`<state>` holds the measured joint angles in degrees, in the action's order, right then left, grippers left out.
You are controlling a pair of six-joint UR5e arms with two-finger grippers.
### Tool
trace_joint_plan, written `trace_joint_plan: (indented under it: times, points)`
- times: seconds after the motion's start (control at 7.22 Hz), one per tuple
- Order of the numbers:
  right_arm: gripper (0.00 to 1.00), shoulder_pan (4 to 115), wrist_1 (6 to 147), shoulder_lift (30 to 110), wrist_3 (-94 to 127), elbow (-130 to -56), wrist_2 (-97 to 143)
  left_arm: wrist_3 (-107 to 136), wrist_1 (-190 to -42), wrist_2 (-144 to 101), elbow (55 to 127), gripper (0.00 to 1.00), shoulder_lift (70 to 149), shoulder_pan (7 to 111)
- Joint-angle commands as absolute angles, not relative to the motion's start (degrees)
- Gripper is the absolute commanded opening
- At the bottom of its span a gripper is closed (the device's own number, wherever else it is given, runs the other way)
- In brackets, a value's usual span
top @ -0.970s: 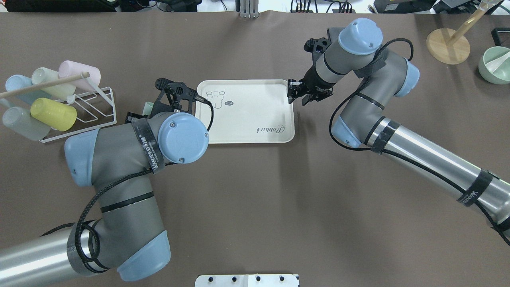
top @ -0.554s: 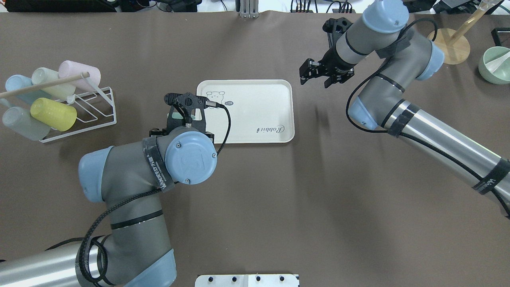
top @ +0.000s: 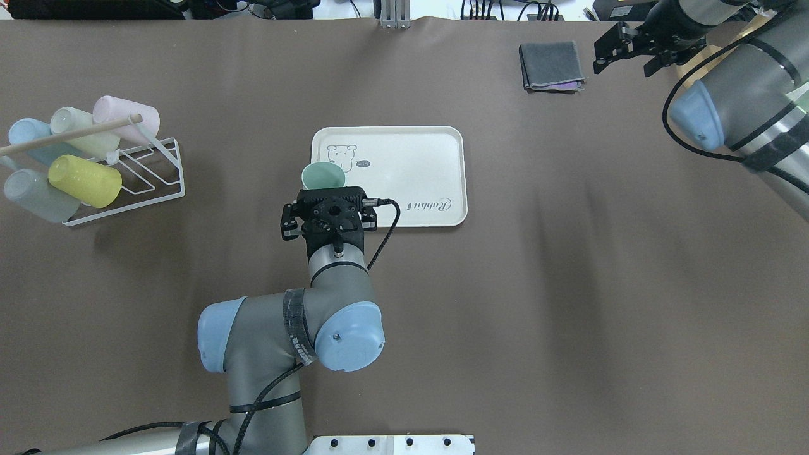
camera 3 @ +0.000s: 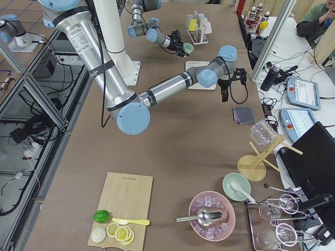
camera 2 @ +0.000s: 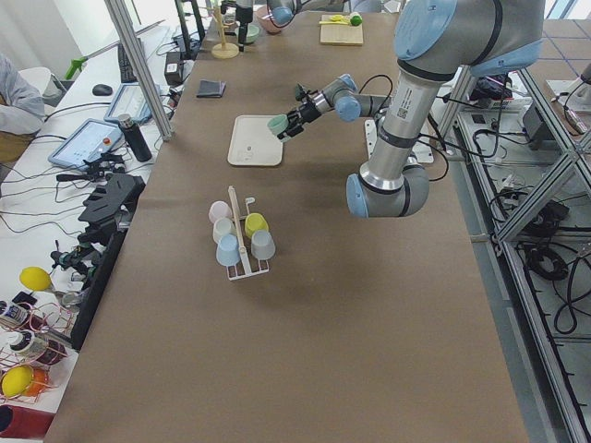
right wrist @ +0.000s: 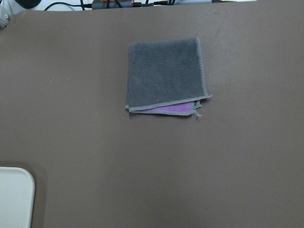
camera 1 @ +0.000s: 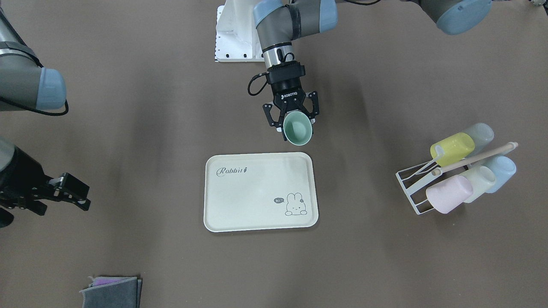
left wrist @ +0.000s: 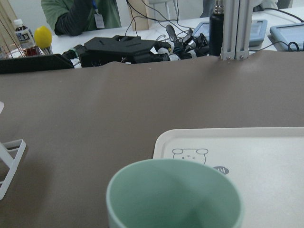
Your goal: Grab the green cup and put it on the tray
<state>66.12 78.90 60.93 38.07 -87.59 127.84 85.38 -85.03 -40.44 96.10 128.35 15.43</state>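
Big brown bench (top: 505,284), and the cream tray (top: 411,158) lies flat near the middle of it, rabbit drawing at the end on the robot's left.

Off to the robot's left, well apart from the tray, there's a white wire rack (top: 180,167) with the other cups lying on it: a yellow cup (top: 85,181), a grey-blue cup (top: 38,196), plus pink, cream and light blue ones. None of those are the target, and they're far enough away that I don't think they matter here.

Over in the far right corner is a folded grey cloth (top: 551,65) with a bit of purple peeking out. The right gripper (camera 1: 83,196) hangs near it, fingers spread, nothing in it. My guess is it's still drawing back to get out of the way.

Now the actual job. The green cup (top: 323,175) is up in the air, clamped by the left gripper (camera 1: 298,127), one finger on either side of the body. It's tipped over, with the mouth pointing away from the robot toward the tray. It's right at the tray's robot-side edge, near the rabbit corner, not touching it. The wrist camera shows the rim in front and the tray spread out just beyond and below.

I'd say the pick is done and the carry is nearly over. I can't see anything between cup and tray. The tilt is the only snag: it probably wants to come upright before it's set down.
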Motion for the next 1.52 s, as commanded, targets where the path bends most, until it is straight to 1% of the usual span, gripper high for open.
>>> trace_joint_plan:
  times: [0.0, 0.14, 0.28, 0.42, 0.55, 0.69, 0.83, 0.97, 1.11, 1.25, 1.39]
  points:
    - [1.0, 73.4, 81.9, 65.3, 20.1, -88.1, 127.6, 76.6, -100.3, -39.8, 92.7, 0.15, 129.0, 18.4]
    - [1.0, 77.5, 86.6, 65.7, 16.6, -87.9, 126.9, 74.1, -104.6, -42.4, 91.0, 0.15, 129.5, 18.6]
    - [1.0, 81.0, 92.4, 66.2, 6.3, -87.5, 122.4, 69.6, -112.1, -48.0, 90.4, 0.15, 130.2, 19.0]
    - [1.0, 84.2, 93.5, 69.0, -0.4, -87.5, 122.0, 58.4, -114.6, -50.2, 90.2, 0.15, 130.7, 19.3]
    - [1.0, 86.9, 95.0, 72.0, -0.4, -88.5, 125.6, 57.1, -115.8, -50.2, 88.3, 0.15, 130.7, 19.7]
    - [1.0, 88.8, 99.4, 74.1, 0.1, -89.5, 135.1, 57.1, -118.5, -50.0, 86.8, 0.15, 130.7, 20.3]
    - [1.0, 89.1, 100.9, 77.2, 3.0, -94.7, 136.2, 57.7, -119.9, -50.1, 85.7, 0.15, 130.7, 21.8]
    - [1.0, 86.2, 100.4, 81.4, 11.6, -100.8, 134.8, 60.3, -123.8, -50.6, 84.3, 0.16, 130.7, 22.7]
    - [1.0, 84.5, 100.5, 82.4, 13.3, -101.8, 132.7, 60.3, -124.8, -50.3, 81.5, 0.17, 130.8, 23.4]
    - [1.0, 83.8, 100.4, 84.5, 13.3, -101.5, 132.2, 60.4, -126.1, -50.3, 79.9, 0.16, 131.3, 23.6]
    - [1.0, 83.3, 99.5, 84.6, 13.3, -99.5, 131.0, 60.3, -126.9, -50.4, 77.5, 0.16, 132.2, 23.5]
